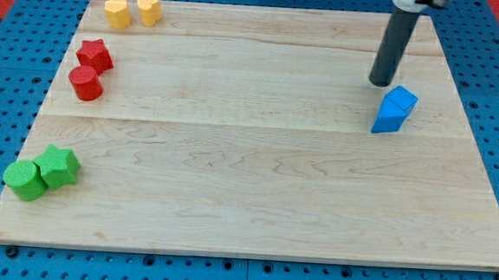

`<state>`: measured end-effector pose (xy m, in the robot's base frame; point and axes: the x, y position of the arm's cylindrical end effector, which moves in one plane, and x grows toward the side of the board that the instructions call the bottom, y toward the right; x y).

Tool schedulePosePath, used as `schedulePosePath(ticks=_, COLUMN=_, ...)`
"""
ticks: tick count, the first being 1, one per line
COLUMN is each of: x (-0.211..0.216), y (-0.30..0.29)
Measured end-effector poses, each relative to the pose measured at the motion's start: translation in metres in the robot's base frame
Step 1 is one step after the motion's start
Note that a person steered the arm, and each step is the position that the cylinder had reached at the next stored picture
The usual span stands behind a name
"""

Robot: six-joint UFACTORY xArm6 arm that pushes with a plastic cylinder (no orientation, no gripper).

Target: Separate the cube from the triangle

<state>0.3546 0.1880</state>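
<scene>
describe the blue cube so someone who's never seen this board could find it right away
Look to the wooden board's right side, where the only two blue pieces sit touching. The blue cube is the upper one, just below and right of my tip. Unlike the wedge-shaped blue triangle at its lower left, it is boxy with a flat top.

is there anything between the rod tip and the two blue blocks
Nothing visible. My tip sits just above-left of the blue cube, which touches the blue triangle below it; only bare board lies between.
</scene>
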Motion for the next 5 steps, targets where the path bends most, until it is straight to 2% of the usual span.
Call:
schedulePosePath(ticks=2, x=0.034, y=0.016)
schedulePosePath(ticks=5, x=0.043, y=0.016)
